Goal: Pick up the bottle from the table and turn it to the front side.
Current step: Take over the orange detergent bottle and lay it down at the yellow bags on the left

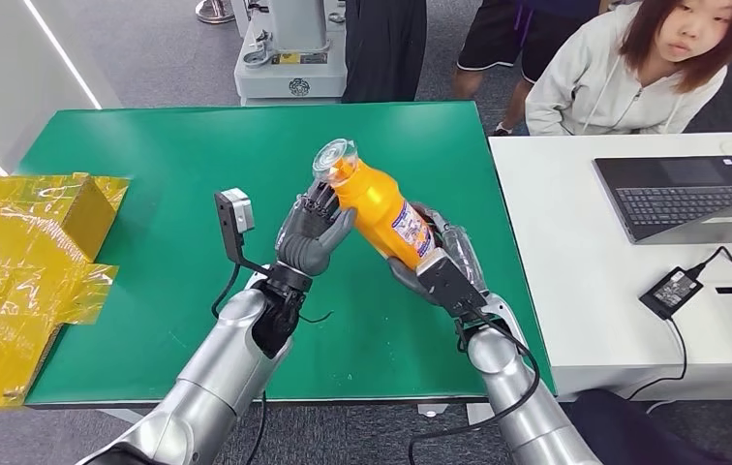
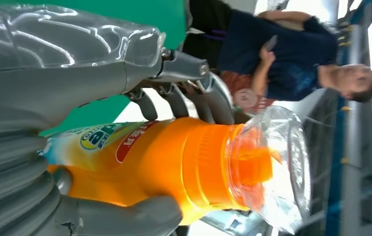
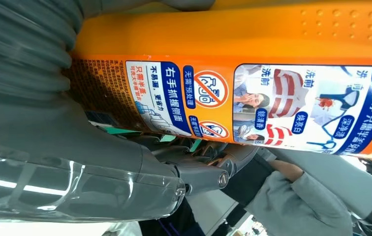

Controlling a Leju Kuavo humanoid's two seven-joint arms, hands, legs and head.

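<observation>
Orange bottle held tilted above the green bench; right hand grips its base, left hand grips its neck.

My work surface is a green table, its top a flat matte green running from the far edge to the near edge just below me. At its left end lies a heap of crinkled yellow plastic wrap over a boxy shape (I cannot tell what is inside), spilling past the table's left edge. Butted against the right side stands a white table. On it sit an open dark laptop and, nearer me, a black power adapter with its cable trailing across the white top.
</observation>
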